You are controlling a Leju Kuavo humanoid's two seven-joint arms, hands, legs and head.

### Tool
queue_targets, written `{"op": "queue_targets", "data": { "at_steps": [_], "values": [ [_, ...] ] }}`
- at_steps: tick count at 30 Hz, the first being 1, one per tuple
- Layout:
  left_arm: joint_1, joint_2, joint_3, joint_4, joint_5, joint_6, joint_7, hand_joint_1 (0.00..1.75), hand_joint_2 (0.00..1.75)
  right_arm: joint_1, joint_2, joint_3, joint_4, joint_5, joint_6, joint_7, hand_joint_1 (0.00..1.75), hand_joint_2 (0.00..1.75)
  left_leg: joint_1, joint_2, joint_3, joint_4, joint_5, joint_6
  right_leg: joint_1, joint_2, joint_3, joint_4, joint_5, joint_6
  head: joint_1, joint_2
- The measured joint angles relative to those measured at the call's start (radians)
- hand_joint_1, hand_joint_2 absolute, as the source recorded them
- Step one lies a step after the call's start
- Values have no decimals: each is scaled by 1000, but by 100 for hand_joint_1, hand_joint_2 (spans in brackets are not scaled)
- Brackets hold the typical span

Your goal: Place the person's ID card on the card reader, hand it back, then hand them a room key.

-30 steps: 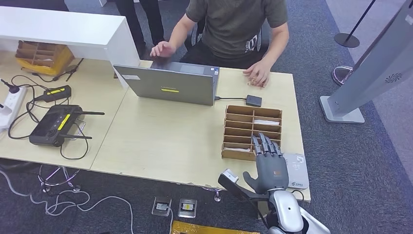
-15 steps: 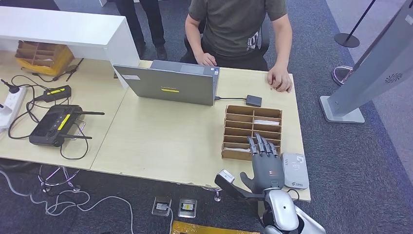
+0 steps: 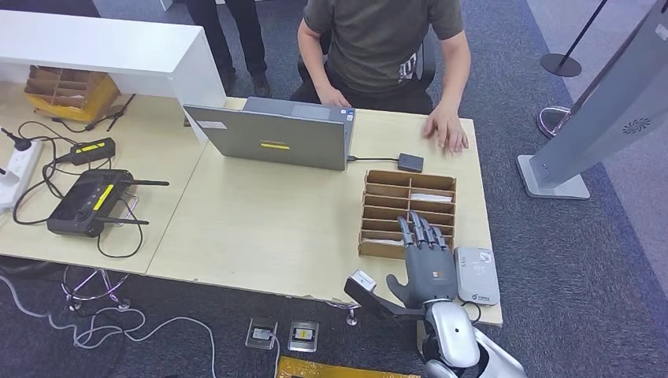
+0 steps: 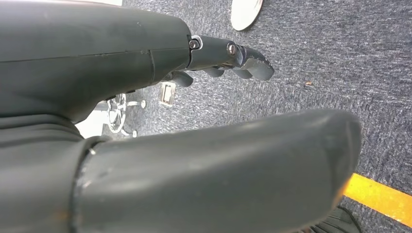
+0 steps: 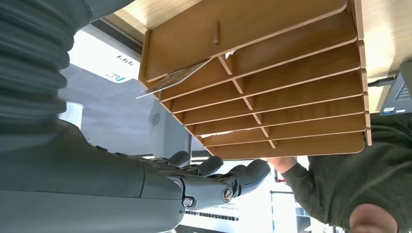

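From my remote station, the head view showed the right hand [image 3: 426, 264] reaching over the near edge of the light wooden table [image 3: 276, 228], fingers straight and slightly apart, holding nothing. Its fingertips lay over the near row of the wooden card rack [image 3: 408, 211], a slotted tray with two columns of compartments. The grey card reader [image 3: 476, 276] sat flat on the table just beside the hand, on its right, at the table's near right corner. White cards [image 3: 431, 198] rested in a few of the rack's slots; I could not tell which, if any, was the ID card or the room key.

The right wrist view looked under the fingers [image 5: 243, 175] into the rack's open slots [image 5: 272, 92], where one card [image 5: 177, 77] stuck out tilted from a slot, a detail the head view did not give. The left wrist view showed the left hand [image 4: 223, 63] above grey carpet [image 4: 330, 63] crossed by a yellow strip, fingers open and nearly straight and holding nothing.

Across the table a seated person [image 3: 386, 39] rested a hand [image 3: 447, 132] on the far right corner. An open grey laptop [image 3: 272, 135] stood at the far edge, with a small black box [image 3: 410, 163] cabled beside it, between laptop and rack.
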Motion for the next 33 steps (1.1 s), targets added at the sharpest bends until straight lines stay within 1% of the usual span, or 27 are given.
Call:
{"op": "queue_targets", "data": {
  "at_steps": [16,33],
  "values": [
    [-4,0,0,0,-11,-3,1,0,0,-8,-1,0,36,-30,-11,18,0,175,0,0,0,0,0,0,0,0,0,0,0,0,0,0],
    [-4,1,0,0,-7,-3,4,0,0,-22,-1,0,88,-31,-16,18,0,175,0,0,0,0,0,0,0,0,0,0,0,0,0,0]
  ]
}}
